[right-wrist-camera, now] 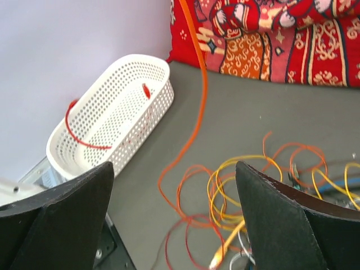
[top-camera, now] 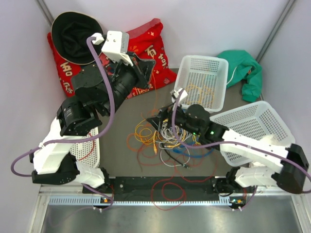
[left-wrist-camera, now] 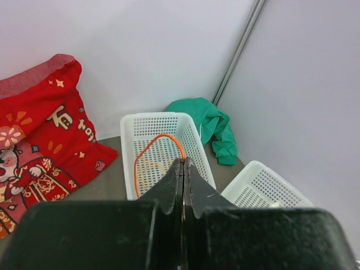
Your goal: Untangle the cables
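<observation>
Top external: cables lie tangled mid-desk, spread left to right beneath right end effector, jaws wide, holding nothing | orange cable rises from the heap, long axis up and away to far-left, pinched in closed left end effector | risk: a hard pull likely cinches the knot or drags the heap; loops may snag the open jaws

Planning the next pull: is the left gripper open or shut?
Shut. The left gripper has its fingers pressed together, pinching an orange cable at the tips.
</observation>
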Available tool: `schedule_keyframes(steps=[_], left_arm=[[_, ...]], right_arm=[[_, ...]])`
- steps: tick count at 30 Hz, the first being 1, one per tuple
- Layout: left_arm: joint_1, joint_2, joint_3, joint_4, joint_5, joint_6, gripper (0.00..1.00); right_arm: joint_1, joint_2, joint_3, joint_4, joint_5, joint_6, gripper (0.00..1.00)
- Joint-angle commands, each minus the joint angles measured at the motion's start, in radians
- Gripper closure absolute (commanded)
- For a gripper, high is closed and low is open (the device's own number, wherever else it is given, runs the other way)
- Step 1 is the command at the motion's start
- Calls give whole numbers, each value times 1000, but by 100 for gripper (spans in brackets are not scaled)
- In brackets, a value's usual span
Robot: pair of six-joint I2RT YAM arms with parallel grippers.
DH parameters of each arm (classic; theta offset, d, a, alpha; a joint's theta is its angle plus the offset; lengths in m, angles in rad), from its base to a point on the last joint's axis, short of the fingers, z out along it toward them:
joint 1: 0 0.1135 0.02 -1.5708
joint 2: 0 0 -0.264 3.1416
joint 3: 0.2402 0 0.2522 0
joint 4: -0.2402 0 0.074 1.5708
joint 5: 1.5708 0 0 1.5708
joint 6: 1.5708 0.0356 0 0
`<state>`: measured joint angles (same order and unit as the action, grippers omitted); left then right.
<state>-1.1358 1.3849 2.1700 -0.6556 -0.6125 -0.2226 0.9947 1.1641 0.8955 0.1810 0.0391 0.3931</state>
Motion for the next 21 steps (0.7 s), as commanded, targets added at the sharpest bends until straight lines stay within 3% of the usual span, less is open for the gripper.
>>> schedule_keyframes(steps=[1,5,8,9,11,12,13,17,18,21], left_arm=[[2,-10,-2,19,17,-6,100],[1,-26,-9,7,10,-11,100],[2,-50,-38,10,0,-14,100],[2,-58,-48,13,-3,-15,100],[1,-87,-88,27,-10,-20,100],[2,-98,-102,31,-19,-21,100],[2,-109,-134,39,-29,-23,100],[2,-202,-258,54,-113,-50,100],[2,-225,-298,65,-134,-58,100],[2,-332,-504,131,-203,-106,100]], right_arm=[[10,106,124,132,-4,-3,12],[5,201,155,156,25,15,21],[-5,223,143,193,25,47,43],[-11,223,134,205,25,55,59],[-21,217,109,227,36,73,73],[-28,201,103,226,39,72,90],[-31,184,99,215,47,72,100],[-36,62,163,65,126,-29,100],[-37,42,202,-77,140,-54,100],[-38,17,411,-292,165,-144,100]])
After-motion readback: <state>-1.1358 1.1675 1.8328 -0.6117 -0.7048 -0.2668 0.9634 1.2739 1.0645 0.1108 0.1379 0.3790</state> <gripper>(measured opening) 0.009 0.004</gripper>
